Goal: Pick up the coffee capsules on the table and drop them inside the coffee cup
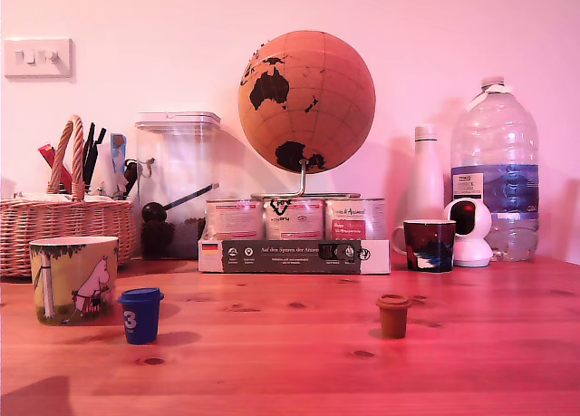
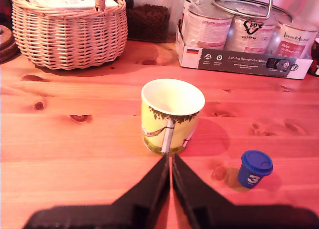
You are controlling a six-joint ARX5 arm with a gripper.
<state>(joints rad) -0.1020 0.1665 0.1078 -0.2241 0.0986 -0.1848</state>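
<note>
Knotty pine tabletop (image 1: pixel 299 343) fills both views under a pinkish cast, with clutter pushed back along the wall. From the wrist view, the gripper (image 2: pixel 170 161) has its two dark fingers pressed together, only a thin seam between them, holding nothing; their tips end just short of the base of the coffee cup (image 2: pixel 172 115). The arm does not appear in the exterior view.

That yellow-green cup stands upright, and what can be seen of its pale inside looks empty. The blue capsule (image 2: pixel 254 168) with a white "3" sits just beside it, apart from it; in the exterior view it stands to the right of the cup (image 1: pixel 74 278) and slightly nearer the camera (image 1: pixel 140 314). The brown capsule (image 1: pixel 393 314) stands well apart, towards the exterior view's right, with bare wood all around it. Both capsules sit with the flange on top.

Open board runs between the two capsules and forward to the table's near edge. Behind, the wicker basket (image 1: pixel 63 226) is close behind the cup at the exterior view's left, then a clear canister (image 1: pixel 177 185), the carton of tins (image 1: pixel 294 239) under a globe (image 1: pixel 306 101), a dark mug (image 1: pixel 429 245), a white bottle (image 1: pixel 424 176) and a large water bottle (image 1: pixel 497 167).
</note>
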